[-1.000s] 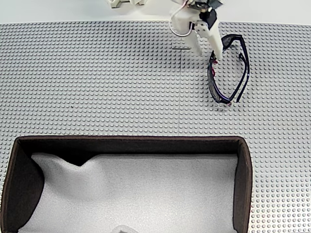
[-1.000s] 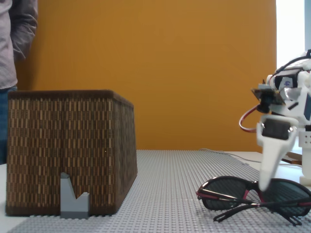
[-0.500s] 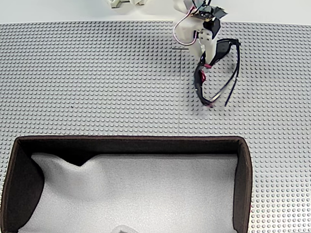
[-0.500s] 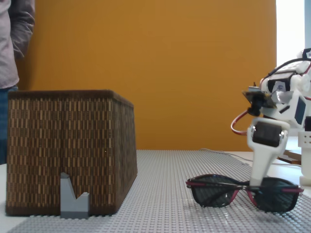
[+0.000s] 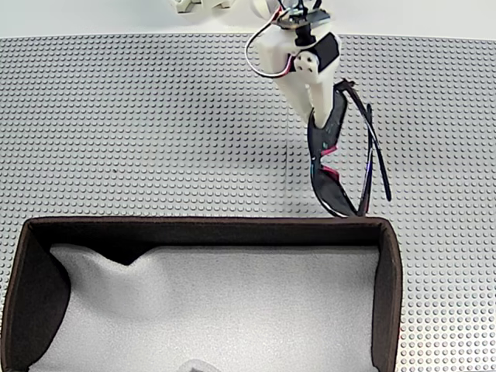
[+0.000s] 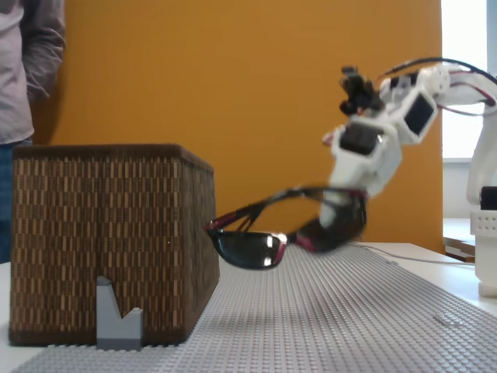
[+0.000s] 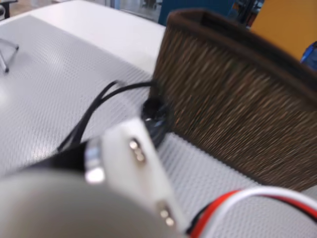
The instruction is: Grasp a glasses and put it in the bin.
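The gripper (image 5: pixel 319 124) is seen clamped on the glasses (image 5: pixel 341 167), its white fingers pressed onto the frame near one lens in a fixed view. In a fixed view from the side, the gripper (image 6: pixel 342 221) is pinched on the glasses (image 6: pixel 268 241), which are held clear of the table, tilted, with the front lens just beside the bin (image 6: pixel 109 241) and well below its upper corner. From above, the lower end of the glasses is seen just at the near wall of the bin (image 5: pixel 201 226), over its right part. In the wrist view the glasses (image 7: pixel 124 106) are shown dark and blurred in front of the woven wall of the bin (image 7: pixel 233 114).

The table is covered by a grey studded baseplate (image 5: pixel 139 124). White padding (image 5: pixel 232 302) is seen inside the bin. A small grey block (image 6: pixel 116 317) is stood against the bin's side wall. An orange wall (image 6: pixel 233 78) lies behind, and part of a person (image 6: pixel 27 70) is seen at the left edge. Bare plate is left open on the left of the arm and right of the bin.
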You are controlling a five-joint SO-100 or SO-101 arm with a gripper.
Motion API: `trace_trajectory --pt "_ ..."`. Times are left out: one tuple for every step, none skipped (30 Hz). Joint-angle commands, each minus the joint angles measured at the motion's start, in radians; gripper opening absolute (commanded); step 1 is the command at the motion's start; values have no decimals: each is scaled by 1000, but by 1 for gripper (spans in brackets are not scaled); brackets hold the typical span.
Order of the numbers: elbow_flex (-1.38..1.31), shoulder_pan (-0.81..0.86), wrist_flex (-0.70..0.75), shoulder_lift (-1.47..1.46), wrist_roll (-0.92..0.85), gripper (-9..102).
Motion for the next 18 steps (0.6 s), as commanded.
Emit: trace_trajectory --pt "-109 15 43 101 -25 -1" --pt "-132 25 49 110 -26 -1" --pt "-156 32 60 115 -28 -1" --pt "-181 41 71 118 -28 -1" --pt "-209 49 84 124 -28 -1" --pt "-229 57 94 133 -28 -1" --pt "-242 64 100 146 -28 -1" --pt "-253 72 103 163 -28 -1" --pt "-264 80 104 181 -28 -1" --pt "-279 89 106 193 -31 -1" --pt "-298 98 110 199 -31 -1" --pt "-324 110 120 201 -26 -1" --pt "-347 121 126 199 -21 -1" --pt "-362 135 126 198 -18 -1" --pt "-383 161 121 187 -2 -1" --pt "-399 179 121 172 12 -1" --pt "-411 196 118 153 28 -1" --pt "-422 215 115 130 46 -1"
